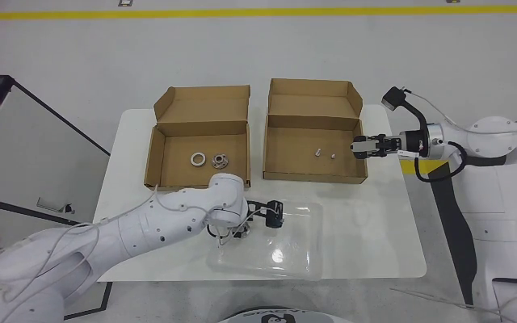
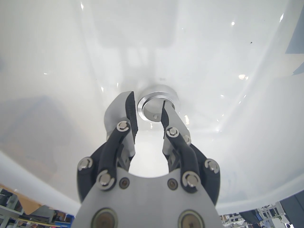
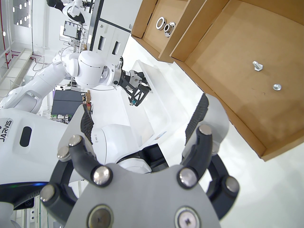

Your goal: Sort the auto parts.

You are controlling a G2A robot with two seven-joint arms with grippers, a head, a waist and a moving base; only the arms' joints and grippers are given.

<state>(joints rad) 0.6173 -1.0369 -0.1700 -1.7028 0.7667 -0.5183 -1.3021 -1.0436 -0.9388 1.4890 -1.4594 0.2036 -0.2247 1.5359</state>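
A silver metal ring [image 2: 155, 96] lies on the floor of a clear plastic tray [image 1: 297, 246]. My left gripper [image 2: 147, 98] is down in the tray, open, with one finger outside the ring's rim and the other inside its hole. In the top view the left gripper [image 1: 272, 216] is at the tray's back-left part. My right gripper [image 1: 358, 148] hangs open and empty at the right edge of the right cardboard box [image 1: 279, 165]. That box holds two small bolts [image 1: 318, 150] [image 1: 332, 154].
The left cardboard box [image 1: 174, 174] holds a flat ring [image 1: 196, 158] and a flanged bushing [image 1: 219, 159]. Both boxes stand open at the back of the white table [image 1: 380, 234]. The table's right front is bare.
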